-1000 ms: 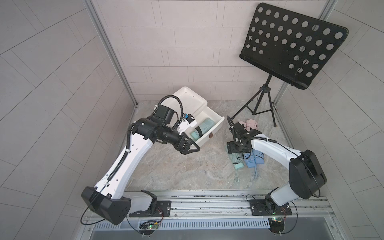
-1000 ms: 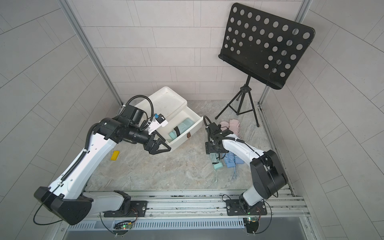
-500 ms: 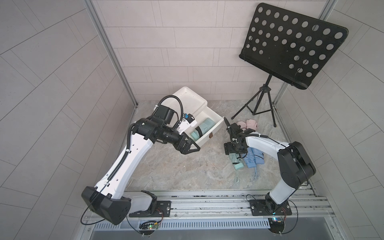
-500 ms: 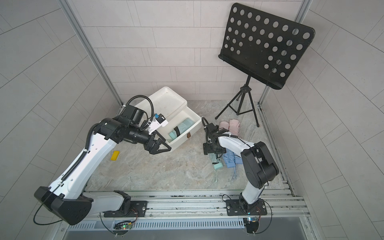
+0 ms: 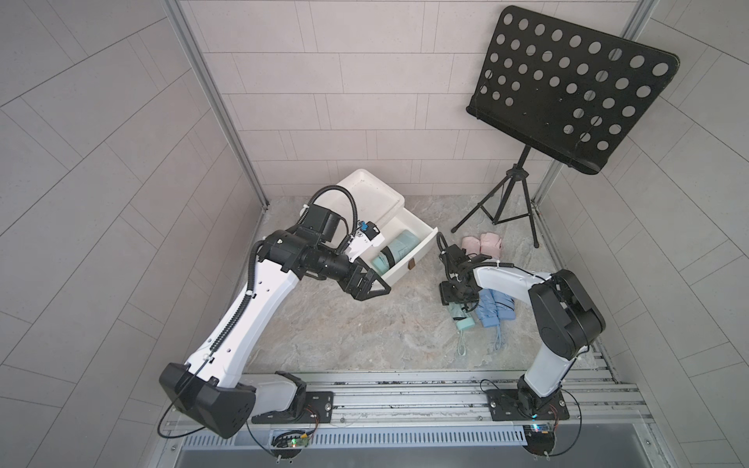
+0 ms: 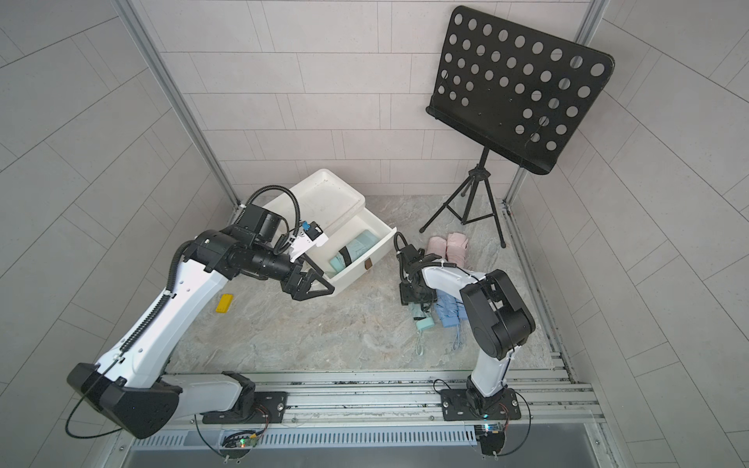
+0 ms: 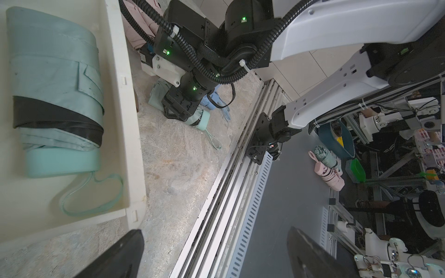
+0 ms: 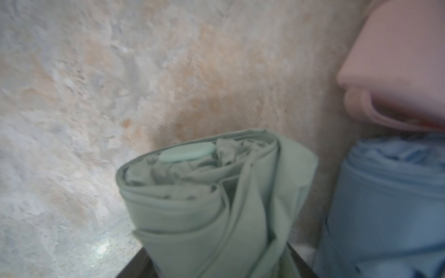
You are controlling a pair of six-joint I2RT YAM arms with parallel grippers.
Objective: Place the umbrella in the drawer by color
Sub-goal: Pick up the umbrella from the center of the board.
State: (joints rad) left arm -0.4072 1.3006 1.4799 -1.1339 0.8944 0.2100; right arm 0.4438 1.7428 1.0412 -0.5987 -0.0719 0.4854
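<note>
Saw folded green umbrella (image 5: 463, 322) lying flat on floor, beside blue umbrella (image 5: 496, 310); second green umbrella (image 5: 395, 251) inside open white drawer (image 5: 407, 262).

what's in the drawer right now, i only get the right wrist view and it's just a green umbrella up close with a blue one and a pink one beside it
observer: one green umbrella lies inside the open white drawer.
operator: ok and where's the other arm
observer: the left pincer hovers open and empty just off the drawer's front corner.
operator: how many pinks out there
observer: two pink umbrellas lie side by side near the feet of the music stand.
</note>
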